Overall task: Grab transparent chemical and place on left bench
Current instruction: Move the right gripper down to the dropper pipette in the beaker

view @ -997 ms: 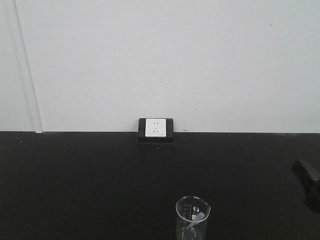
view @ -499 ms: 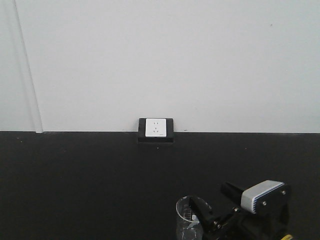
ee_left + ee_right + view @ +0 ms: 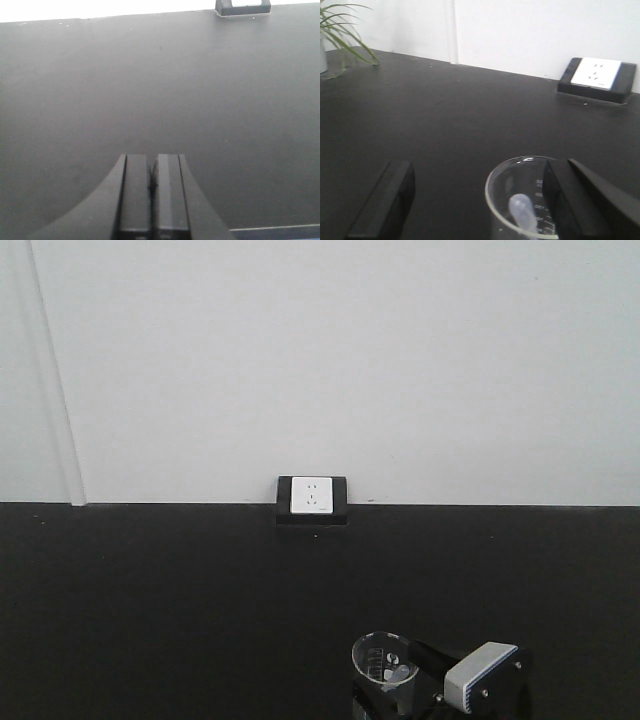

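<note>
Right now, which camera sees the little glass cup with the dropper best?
The right wrist view: the small clear glass beaker is close, showing printed marks and plastic dropper. The front view shows it tiny at the bottom edge; the left wrist view misses it.

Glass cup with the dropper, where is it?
The glass cup stands on the black worktop at the front view's bottom, right of middle, between the open fingers of the right gripper.

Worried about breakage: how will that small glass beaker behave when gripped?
The beaker looks like thin clear glass, so probably fragile and slick; squeeze gently. It seems to hold only a dropper, so likely light and easily tipped, especially since it sits off-centre, close to one finger of the open right gripper.
</note>
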Motion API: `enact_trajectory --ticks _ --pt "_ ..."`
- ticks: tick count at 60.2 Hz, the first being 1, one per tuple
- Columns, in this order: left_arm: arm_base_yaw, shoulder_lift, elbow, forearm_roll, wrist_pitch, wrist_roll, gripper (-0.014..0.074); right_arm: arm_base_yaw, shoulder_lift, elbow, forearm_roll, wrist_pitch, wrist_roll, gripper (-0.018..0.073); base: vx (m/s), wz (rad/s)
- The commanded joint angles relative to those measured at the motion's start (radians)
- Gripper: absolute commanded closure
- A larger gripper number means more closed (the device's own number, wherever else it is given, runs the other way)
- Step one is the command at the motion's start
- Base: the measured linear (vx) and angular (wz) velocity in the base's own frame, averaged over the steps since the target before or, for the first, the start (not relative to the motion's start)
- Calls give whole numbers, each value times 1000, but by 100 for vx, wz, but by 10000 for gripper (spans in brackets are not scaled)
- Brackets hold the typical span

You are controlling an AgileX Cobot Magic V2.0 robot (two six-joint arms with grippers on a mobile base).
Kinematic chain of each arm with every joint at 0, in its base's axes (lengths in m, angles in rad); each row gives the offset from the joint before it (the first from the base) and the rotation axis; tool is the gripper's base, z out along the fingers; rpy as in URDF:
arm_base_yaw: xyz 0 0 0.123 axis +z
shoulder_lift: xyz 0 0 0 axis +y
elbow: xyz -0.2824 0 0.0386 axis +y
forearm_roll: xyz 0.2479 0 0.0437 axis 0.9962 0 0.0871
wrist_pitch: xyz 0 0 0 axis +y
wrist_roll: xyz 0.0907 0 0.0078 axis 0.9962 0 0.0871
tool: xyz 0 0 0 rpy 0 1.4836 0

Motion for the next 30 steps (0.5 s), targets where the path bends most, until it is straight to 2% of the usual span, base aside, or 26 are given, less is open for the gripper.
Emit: enact_trajectory --ticks 1,30 --pt "-2 -19 16 -1 -78 -8 600 1 -34 -25 49 -94 -34 20 0 0" --pt "-2 -19 16 -1 -78 -8 600 1 21 -86 54 -65 -48 85 0 0"
